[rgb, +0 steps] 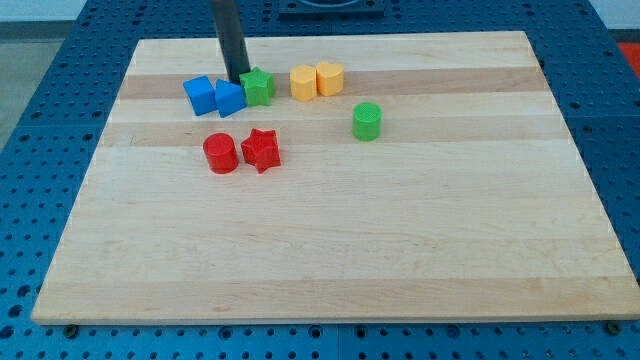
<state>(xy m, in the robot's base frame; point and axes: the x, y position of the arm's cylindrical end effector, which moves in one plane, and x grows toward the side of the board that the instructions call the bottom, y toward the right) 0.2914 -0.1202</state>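
We see a blue perforated counter (40, 120) carrying a large pale wooden board (350, 250), which fills most of the view. Our dark rod (230, 35) comes down from the far edge, left of centre, and we carry no jaws at all, so nothing is gripped. Our tip (240, 79) rests at the far left of the board, just behind the seam between a blue block (230, 98) and a green star-shaped block (258, 86), apparently touching both. Another blue block (200, 95), roughly cubic, sits touching the first on its left. To the right of the green star, a little apart, two yellow blocks (305, 83) and (330, 78) stand side by side, touching each other; their exact shapes are hard to tell. Nearer and further right, a green cylinder (367, 121) stands alone. Nearer than the blue pair, a red cylinder (220, 154) and a red star (261, 150) sit just beside one another.
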